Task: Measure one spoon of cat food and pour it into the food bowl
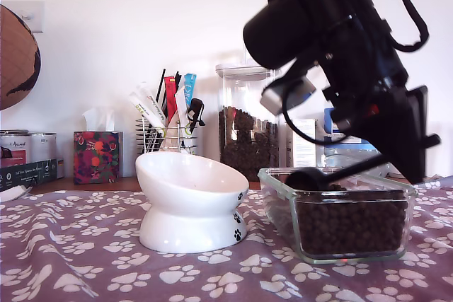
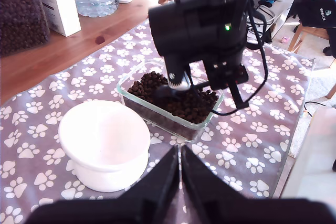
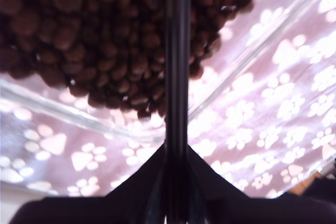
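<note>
On the exterior view's left, at the back, stands a colourful flower-pattern tissue box [image 1: 96, 156], and beside it a wire holder with pens and tubes [image 1: 168, 126]. In front of them, on the worktop covered with a purple cloth with white paw prints [image 1: 85, 259], stands the glossy white ceramic food bowl with slanted rim and small black paw prints [image 1: 190, 201]; nothing can be seen inside it in the first wrist view. Behind it is a tall clear jar with a lid [image 1: 246, 122], part filled with kibble. Just beside the bowl, toward the exterior view's right, stands a clear rectangular glass dish [image 1: 338, 211] full of small dark brown round cat food pellets [image 1: 350, 224]. The black plastic spoon with round cup and long straight handle [image 1: 308, 178] has its cup down at the surface of the pellets, and the handle goes up to my second gripper [image 1: 396, 157]. Its fingers [image 3: 205, 182] are tight on the handle, above the dish. My first gripper [image 2: 180, 174] is over the cloth near the bowl, with its fingers nearly together and holding nothing.
</note>
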`<state>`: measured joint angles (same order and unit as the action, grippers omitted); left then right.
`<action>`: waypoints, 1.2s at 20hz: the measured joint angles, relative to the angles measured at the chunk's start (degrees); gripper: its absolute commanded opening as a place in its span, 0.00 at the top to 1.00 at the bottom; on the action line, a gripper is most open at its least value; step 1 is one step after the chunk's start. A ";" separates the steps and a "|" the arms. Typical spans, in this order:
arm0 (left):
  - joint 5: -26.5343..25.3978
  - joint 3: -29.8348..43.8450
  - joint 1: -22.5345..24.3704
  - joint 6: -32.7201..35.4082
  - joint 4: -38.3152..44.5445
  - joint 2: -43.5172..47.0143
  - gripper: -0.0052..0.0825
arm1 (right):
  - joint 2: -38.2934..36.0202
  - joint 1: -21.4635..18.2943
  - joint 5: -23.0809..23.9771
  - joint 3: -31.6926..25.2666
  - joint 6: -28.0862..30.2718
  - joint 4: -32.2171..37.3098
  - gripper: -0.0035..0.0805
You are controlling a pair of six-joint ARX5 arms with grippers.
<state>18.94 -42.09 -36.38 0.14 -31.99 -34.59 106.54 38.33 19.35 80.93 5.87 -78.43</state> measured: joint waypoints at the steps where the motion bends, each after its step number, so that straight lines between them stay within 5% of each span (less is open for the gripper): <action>1: 0.00 0.00 0.00 0.00 -0.02 0.00 0.97 | 0.00 0.00 -0.70 0.70 0.02 0.15 0.97; 11: 0.00 0.00 0.00 0.00 -3.02 0.00 0.97 | 0.00 -6.29 -9.57 1.03 -0.35 0.13 0.97; 18: 0.00 0.00 0.00 0.00 -3.23 0.00 0.97 | 0.00 -13.11 -21.40 1.03 -0.02 -0.31 0.97; 21: 0.00 0.00 0.00 0.00 -3.23 0.00 0.97 | 0.00 -13.94 -20.92 1.03 0.20 -0.26 0.97; 24: 0.00 0.00 0.00 0.00 -3.21 0.00 0.97 | 0.00 -11.26 -12.68 1.09 0.46 0.39 0.97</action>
<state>18.94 -42.09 -36.38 0.14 -35.20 -34.59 106.54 27.07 6.68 82.02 6.33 -78.04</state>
